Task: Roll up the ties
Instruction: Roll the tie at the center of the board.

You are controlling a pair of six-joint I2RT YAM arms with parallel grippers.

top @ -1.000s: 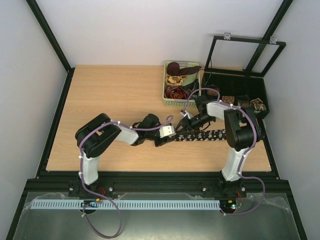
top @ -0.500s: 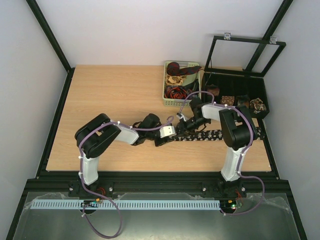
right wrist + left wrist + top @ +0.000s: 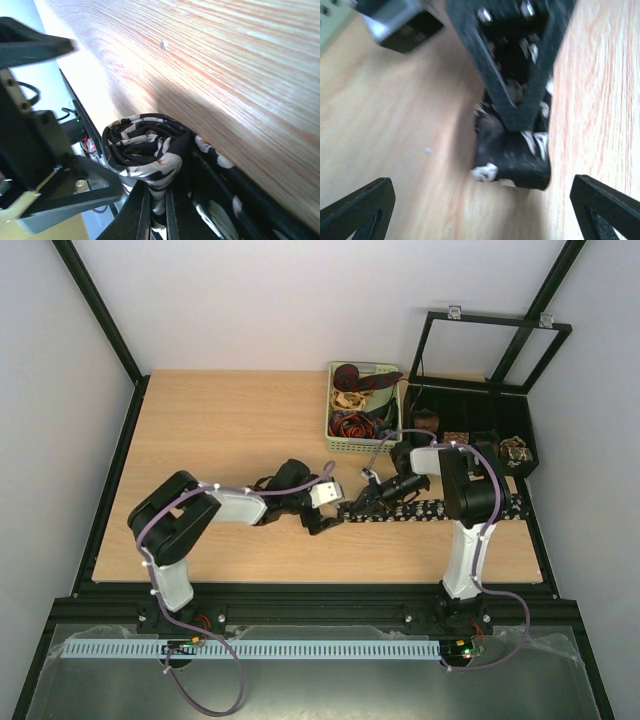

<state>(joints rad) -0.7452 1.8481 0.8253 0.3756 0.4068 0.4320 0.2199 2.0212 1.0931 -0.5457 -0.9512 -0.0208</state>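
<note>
A black tie with white speckles (image 3: 440,508) lies stretched along the table's right front, and its left end is wound into a small coil (image 3: 352,511). My right gripper (image 3: 360,504) is shut on that coil; in the right wrist view the coil (image 3: 145,145) sits just past the gripper (image 3: 157,212), whose fingers pinch the fabric. My left gripper (image 3: 322,517) stands open just left of the coil, apart from it. In the left wrist view the coil (image 3: 512,157) rests on the wood between and beyond the wide-spread left gripper (image 3: 480,210), with the right gripper's fingers (image 3: 520,85) on it from above.
A pale green basket (image 3: 333,435) holding several loose red and beige ties stands behind the grippers. To its right is a black compartment box (image 3: 470,405) with its lid raised, with rolled ties (image 3: 515,450) in its front cells. The table's front edge lies close below the tie.
My left gripper has opened wide and drawn back to the left, off the coil. My right gripper has shut on the coiled end of the black speckled tie.
</note>
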